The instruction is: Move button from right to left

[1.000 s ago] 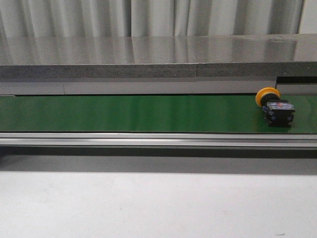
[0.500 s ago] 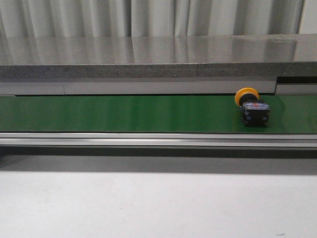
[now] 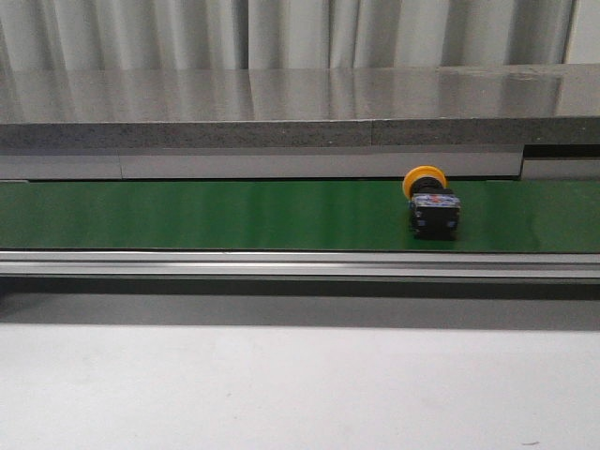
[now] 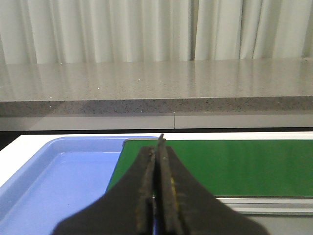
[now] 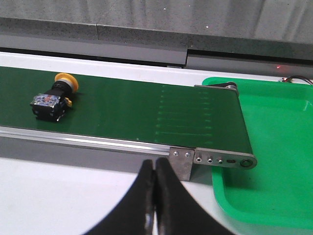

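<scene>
Nearest the front camera lies the pale table [image 3: 281, 384], bare of arms in that view. Neither claw shows there; each appears only in its own wrist camera. The left claw [image 4: 157, 147] has its two dark fingers pressed together with nothing between them, and it sits in front of a blue tray [image 4: 58, 181] that meets the end of the green conveyor belt [image 4: 234, 166]. The right claw [image 5: 155, 169] is likewise closed on nothing, its fingertips meeting over the white surface just short of the belt's metal side rail [image 5: 98, 142]. Beyond the table in the front view runs that silver rail [image 3: 300, 264], and behind it the green conveyor belt [image 3: 206, 214]. The button [image 3: 430, 204] lies on its side on the belt, right of centre, its black blocky body toward the camera and its yellow-orange cap toward the far edge, with small red and blue marks on the body. In the right wrist view the button [image 5: 53, 100] rests on the belt well apart from the claw, and a green tray [image 5: 274, 161] sits past the belt's roller end. Farther back is a grey speckled counter [image 3: 281, 112], then pale curtains [image 3: 281, 33].
</scene>
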Available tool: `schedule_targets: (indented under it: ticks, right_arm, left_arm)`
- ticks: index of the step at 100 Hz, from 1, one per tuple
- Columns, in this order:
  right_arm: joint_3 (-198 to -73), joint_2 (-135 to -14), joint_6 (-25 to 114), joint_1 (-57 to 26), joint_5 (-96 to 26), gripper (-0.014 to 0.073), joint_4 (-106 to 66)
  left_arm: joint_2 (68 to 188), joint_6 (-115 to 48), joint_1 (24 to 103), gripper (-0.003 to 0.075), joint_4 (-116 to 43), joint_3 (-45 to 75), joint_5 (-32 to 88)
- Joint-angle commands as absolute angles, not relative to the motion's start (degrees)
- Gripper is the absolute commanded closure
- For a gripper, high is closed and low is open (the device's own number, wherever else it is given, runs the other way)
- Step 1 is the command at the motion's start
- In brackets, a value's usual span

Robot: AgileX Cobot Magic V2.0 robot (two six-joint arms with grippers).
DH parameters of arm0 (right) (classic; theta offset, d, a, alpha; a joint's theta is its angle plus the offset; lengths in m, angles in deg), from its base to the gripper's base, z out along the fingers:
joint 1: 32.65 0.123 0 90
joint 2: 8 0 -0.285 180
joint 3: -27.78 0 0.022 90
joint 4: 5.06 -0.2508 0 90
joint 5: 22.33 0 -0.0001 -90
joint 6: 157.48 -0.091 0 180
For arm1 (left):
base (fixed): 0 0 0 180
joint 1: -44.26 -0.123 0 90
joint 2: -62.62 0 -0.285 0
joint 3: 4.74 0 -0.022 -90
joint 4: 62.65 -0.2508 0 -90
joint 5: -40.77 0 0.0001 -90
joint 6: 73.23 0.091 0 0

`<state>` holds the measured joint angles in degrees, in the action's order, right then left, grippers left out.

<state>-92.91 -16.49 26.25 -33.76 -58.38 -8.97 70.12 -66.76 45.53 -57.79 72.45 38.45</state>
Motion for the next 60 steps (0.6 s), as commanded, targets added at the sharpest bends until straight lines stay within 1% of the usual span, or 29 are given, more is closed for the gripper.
schedule_targets:
  ticks: [1,15,29,44,60]
  right_arm:
    - [-94.3,-17.2,26.2,-33.7,-53.6,0.0662,-8.4]
    - [-94.3,-17.2,26.2,-33.7,-53.6,0.0662,-8.4]
    - [-94.3,-17.2,26.2,-33.7,-53.6,0.0662,-8.4]
    - [-94.3,-17.2,26.2,-33.7,-53.6,0.0662,-8.4]
    - [-94.3,-17.2,26.2,-33.7,-53.6,0.0662,-8.4]
  left_arm:
    - [68.3,-66.8,45.9,0.0741,-57.5,75.0,44.1]
    - [68.3,-66.8,45.9,0.0741,-55.0,73.6,45.9]
    - [69.1,-66.8,45.9,0.0741,-54.8,69.6,42.2]
    - [72.1,-66.8,45.9,0.0741,-58.3,65.0,38.6]
    - [76.5,-66.8,45.9,0.0741,-58.3,60.2,37.6]
